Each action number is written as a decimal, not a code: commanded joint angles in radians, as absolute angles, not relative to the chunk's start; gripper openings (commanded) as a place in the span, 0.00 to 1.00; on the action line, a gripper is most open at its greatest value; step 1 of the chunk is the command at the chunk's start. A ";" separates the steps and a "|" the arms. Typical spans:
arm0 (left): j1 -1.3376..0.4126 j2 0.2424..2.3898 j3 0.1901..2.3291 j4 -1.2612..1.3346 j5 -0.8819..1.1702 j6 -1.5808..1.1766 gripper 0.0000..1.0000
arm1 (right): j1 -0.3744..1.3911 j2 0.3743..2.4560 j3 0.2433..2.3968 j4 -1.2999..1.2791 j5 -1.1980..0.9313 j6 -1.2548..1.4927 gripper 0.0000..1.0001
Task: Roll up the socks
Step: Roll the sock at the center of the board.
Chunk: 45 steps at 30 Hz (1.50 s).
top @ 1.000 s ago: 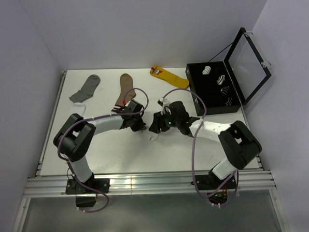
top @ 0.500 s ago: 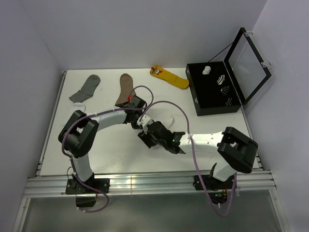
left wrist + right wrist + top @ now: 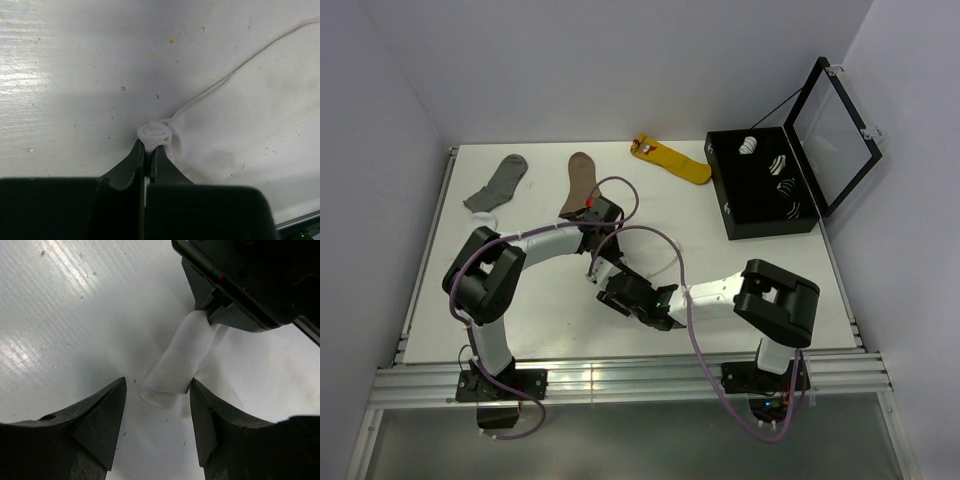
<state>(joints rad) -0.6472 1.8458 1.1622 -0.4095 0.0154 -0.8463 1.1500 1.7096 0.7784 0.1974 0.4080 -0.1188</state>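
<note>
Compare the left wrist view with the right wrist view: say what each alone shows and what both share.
Left wrist only: the end of the white sock balled up at the tips of the shut left gripper. Right wrist only: the open right gripper, its fingers either side of a folded strip of that sock. Both: the sock, the left gripper pinching it, and the white table.

the white sock (image 3: 225,130) is soft matt cloth on a white table (image 3: 70,55) with a faintly glossy, streaked and speckled finish, and the right gripper (image 3: 157,385) has matt black plastic fingers (image 3: 95,420).
</note>
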 commanded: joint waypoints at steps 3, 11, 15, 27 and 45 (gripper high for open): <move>-0.644 1.878 1.172 -0.463 0.028 -0.804 0.00 | 1.160 1.747 0.824 0.256 0.500 -0.149 0.57; -0.644 1.875 1.167 -0.466 0.034 -0.793 0.00 | 1.160 1.775 0.824 0.270 0.503 -0.138 0.24; -0.644 1.845 1.143 -0.440 0.023 -0.810 0.00 | 1.152 1.749 0.805 0.262 0.471 -0.079 0.00; -0.589 1.635 0.965 -0.293 -0.044 -0.992 0.60 | 0.910 1.580 0.677 0.304 0.026 0.170 0.00; -0.601 1.526 0.821 -0.081 -0.026 -1.075 0.72 | 0.543 1.727 0.669 0.494 -0.692 0.514 0.00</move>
<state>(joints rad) -0.5884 1.5192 0.8165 -0.1516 -0.0383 -1.0603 0.5636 1.6970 0.6727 0.4175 -0.5705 0.4362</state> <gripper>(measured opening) 0.723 0.023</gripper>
